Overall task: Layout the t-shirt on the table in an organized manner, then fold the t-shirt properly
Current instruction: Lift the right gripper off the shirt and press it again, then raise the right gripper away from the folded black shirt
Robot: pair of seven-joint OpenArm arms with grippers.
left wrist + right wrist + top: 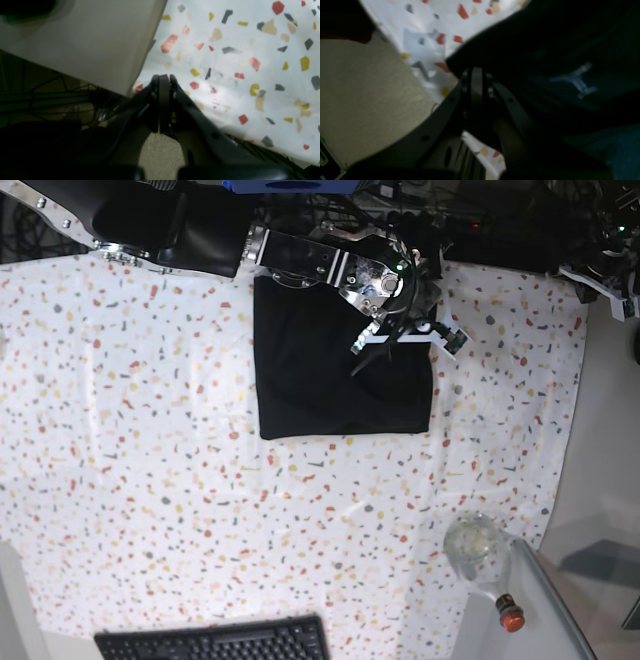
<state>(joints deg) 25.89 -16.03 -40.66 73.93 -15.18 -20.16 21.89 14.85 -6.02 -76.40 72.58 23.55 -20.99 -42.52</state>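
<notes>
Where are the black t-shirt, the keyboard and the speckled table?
t-shirt (320, 375), base view, middle of the folded fabric.
keyboard (215, 643), base view, its keys.
table (150, 450), base view, bare speckled cloth.

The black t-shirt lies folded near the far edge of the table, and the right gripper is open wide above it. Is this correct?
Not quite. The t-shirt does lie folded near the far edge of the table, but the right gripper is shut, not open wide: the right wrist view shows its jaws pressed together at the shirt's edge.
</notes>
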